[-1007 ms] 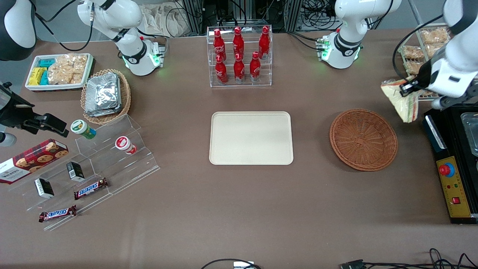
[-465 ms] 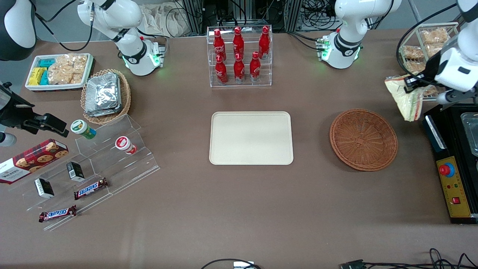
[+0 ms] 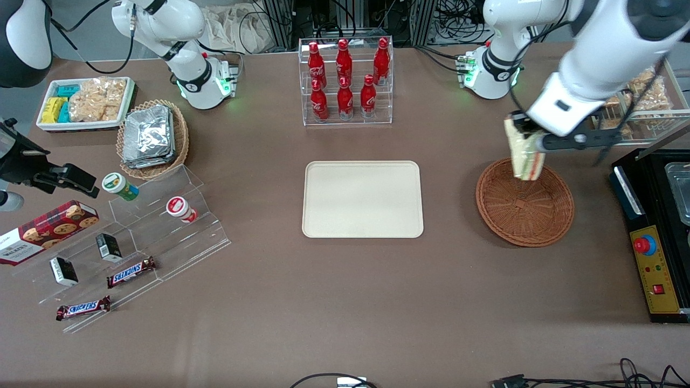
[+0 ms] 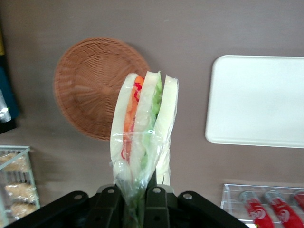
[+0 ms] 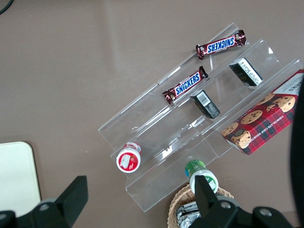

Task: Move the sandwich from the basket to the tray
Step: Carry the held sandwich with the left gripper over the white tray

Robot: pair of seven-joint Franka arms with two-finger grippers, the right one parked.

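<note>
My gripper (image 3: 524,136) is shut on the clear wrapper at one end of the sandwich (image 3: 525,157), a wedge of pale bread with green and orange-pink filling. The sandwich hangs in the air over the rim of the round reddish-brown basket (image 3: 525,215), on the side farther from the front camera. In the left wrist view the sandwich (image 4: 145,118) sticks out from the gripper (image 4: 141,202), with the basket (image 4: 88,85) and the cream tray (image 4: 259,99) on the table below it. The basket holds nothing. The tray (image 3: 362,199) lies bare at mid-table, beside the basket.
A clear rack of red cola bottles (image 3: 345,81) stands farther from the camera than the tray. A wire rack of bagged snacks (image 3: 641,102) and a black machine (image 3: 657,237) sit at the working arm's end. Foil packs in an oval basket (image 3: 152,137) and acrylic steps (image 3: 135,237) lie toward the parked arm's end.
My gripper has carried the sandwich away from the wire rack at the table's end, toward the tray, and now holds it above the basket's rim.
</note>
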